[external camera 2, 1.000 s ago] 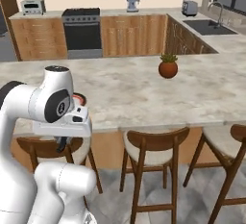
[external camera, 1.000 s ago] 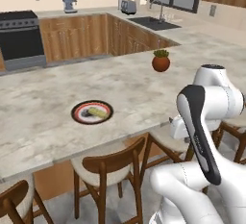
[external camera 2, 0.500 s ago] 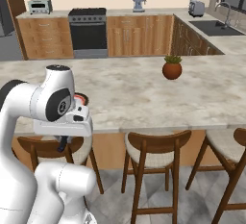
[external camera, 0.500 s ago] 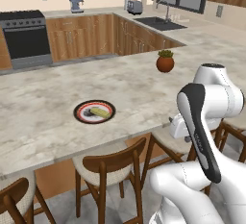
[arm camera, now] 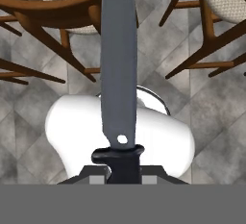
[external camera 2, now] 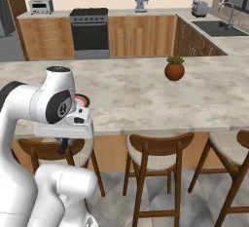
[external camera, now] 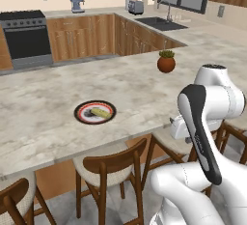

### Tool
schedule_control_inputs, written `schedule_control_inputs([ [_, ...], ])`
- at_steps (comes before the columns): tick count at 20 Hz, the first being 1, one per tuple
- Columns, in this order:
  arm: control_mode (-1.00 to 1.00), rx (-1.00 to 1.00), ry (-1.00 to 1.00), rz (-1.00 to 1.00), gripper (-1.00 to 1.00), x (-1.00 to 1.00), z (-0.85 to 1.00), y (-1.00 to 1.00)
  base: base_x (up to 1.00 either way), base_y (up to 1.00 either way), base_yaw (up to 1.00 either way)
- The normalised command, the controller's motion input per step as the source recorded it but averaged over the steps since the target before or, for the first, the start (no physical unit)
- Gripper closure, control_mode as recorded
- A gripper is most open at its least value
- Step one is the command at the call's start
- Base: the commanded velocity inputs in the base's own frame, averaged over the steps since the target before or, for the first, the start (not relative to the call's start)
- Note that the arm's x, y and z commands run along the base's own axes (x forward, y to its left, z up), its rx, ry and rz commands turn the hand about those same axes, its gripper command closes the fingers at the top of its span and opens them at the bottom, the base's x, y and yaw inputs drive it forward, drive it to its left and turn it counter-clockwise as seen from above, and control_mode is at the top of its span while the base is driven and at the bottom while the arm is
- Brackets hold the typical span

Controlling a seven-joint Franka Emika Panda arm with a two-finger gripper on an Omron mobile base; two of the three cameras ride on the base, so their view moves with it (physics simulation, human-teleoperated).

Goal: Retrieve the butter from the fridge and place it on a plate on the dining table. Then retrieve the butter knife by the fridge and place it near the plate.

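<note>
The claw (arm camera: 124, 170) is clamped on the knife (arm camera: 118, 64), dark handle pinched at the bottom of the hand view, grey blade running straight up the middle. Under the blade: grey tiled floor and wooden chairs (arm camera: 72, 6) with pale seats.

From the left base view, the plate (external camera: 95, 112) sits on the beige marbled desk (external camera: 43, 122), toward the near edge, and the butter (external camera: 99, 112) lies on it, a small yellow stick across the white centre. A potted plant (external camera: 166, 61) stands well apart, farther back and to the right on the same desk. Chairs are tucked along the near side.

In the right base view the arm's white body hangs below the desk edge, over a chair (external camera 2: 58, 148), and the plate's red rim (external camera 2: 82, 100) just peeks out behind it. The stove (external camera 2: 90, 31) and the sink (external camera 2: 219, 28) sit along the back counters.
</note>
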Motion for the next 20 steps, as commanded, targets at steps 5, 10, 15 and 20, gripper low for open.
schedule_control_inputs([
  [5, -1.00, -0.05, 0.00, 0.00, 1.00, 0.22, 0.04, 0.13, 0.20, 0.15, -0.02],
  [10, -1.00, -0.19, 0.00, 0.00, 1.00, 0.57, 0.41, 0.10, 0.00, 0.00, 0.00],
  [15, -1.00, -0.08, -0.03, -0.01, 1.00, 0.36, 0.35, -0.04, 0.00, 0.00, 0.00],
  [20, -1.00, 0.00, -0.07, -0.04, 1.00, 0.62, 0.00, 0.05, 0.00, 0.00, 0.00],
])
